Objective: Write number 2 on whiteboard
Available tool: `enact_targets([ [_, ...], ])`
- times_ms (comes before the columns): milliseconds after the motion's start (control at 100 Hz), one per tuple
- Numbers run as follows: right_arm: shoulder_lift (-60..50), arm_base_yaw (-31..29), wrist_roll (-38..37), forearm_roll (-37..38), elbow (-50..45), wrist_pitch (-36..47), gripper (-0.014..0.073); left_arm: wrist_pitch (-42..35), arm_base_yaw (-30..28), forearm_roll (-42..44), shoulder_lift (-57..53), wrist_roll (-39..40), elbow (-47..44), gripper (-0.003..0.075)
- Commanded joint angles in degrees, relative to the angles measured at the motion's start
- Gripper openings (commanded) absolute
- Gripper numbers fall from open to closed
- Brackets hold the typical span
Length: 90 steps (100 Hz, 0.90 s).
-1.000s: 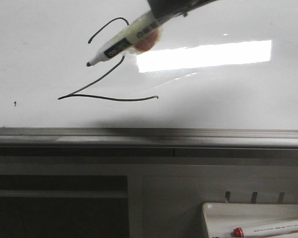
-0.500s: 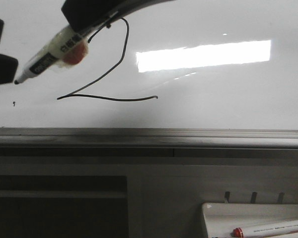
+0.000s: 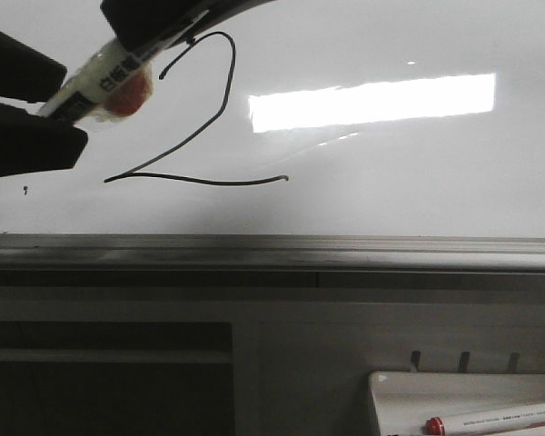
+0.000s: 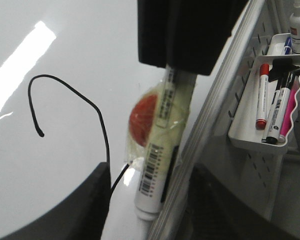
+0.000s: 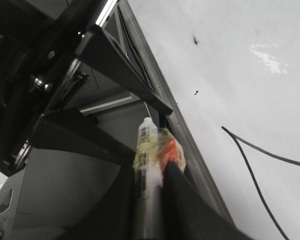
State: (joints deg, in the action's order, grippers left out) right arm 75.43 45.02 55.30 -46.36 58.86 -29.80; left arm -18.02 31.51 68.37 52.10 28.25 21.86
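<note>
Two pincers meet at the upper left of the front view, both over the whiteboard (image 3: 391, 200). The right pincer (image 3: 150, 23) comes down from the top edge and pinches a white marker (image 3: 95, 84) by its rear half; a yellowish wrap with a red-orange blob clings to the barrel. The marker slants down to the left, its tip end reaching between the dark fingers of the left pincer (image 3: 23, 109), which are spread with one finger above the tip and one below. Whether those fingers touch the marker cannot be told.

On the board, the number 2 (image 3: 200, 136) stands complete just right of the marker: hooked top, diagonal stroke, long base. A small black speck (image 3: 26, 189) sits left of the base. A bright rectangular reflection (image 3: 372, 102) lies to the right of the figure. Below the board's grey rail, at lower right, a white tray (image 3: 391, 400) holds a red-capped marker (image 3: 490, 420).
</note>
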Motion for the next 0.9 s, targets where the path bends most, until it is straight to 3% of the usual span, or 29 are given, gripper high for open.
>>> enact_targets([
  [0,-1.3,0.1,-0.1,-1.5,2.0,1.5,-0.0059,-2.2,0.0,-1.3,0.0,0.3,2.0,0.0331],
  [90,-1.3,0.1,-0.1,-1.5,2.0,1.5,-0.0059,-2.5,0.0,-1.3,0.0,0.3,2.0,0.0273],
  [250,-1.3,0.1,-0.1,-1.6,2.0,0.9,-0.0060,-2.5,0.0,-1.3,0.0,0.3,2.0,-0.0019],
  [350,-1.3,0.1,-0.1,-2.9,2.0,1.4,-0.0053,-2.5,0.0,-1.1,0.0,0.3,2.0,-0.0020],
  [430,-1.3,0.1,-0.1,-2.9,2.0,1.2,0.0054,-2.5,0.0,-1.1,0.0,0.3,2.0,-0.0020],
  [480,-1.3,0.1,-0.1,-2.9,2.0,1.5,0.0202,-2.5,0.0,-1.1,0.0,0.3,2.0,-0.0020],
  [540,-1.3,0.1,-0.1,-3.7,2.0,3.1,0.0469,-2.5,0.0,-1.4,0.0,0.3,2.0,-0.0020],
  [550,-1.3,0.1,-0.1,-3.7,2.0,3.4,0.0469,-2.5,0.0,-1.4,0.0,0.3,2.0,-0.0020],
  [590,-1.3,0.1,-0.1,-3.8,2.0,5.2,0.0629,-2.5,0.0,-1.8,0.0,0.3,2.0,-0.0020],
  [610,-1.3,0.1,-0.1,-3.8,2.0,6.1,0.0669,-2.5,0.0,-2.2,0.0,0.3,2.0,-0.0020],
  [710,-1.8,0.1,-0.1,-3.8,2.0,10.9,0.0640,-1.6,0.0,-7.5,0.0,0.3,2.0,-0.0020],
  [890,-5.8,0.0,0.6,-3.8,2.1,22.5,0.0638,3.8,-0.1,-27.8,0.6,0.3,2.0,-0.0020],
])
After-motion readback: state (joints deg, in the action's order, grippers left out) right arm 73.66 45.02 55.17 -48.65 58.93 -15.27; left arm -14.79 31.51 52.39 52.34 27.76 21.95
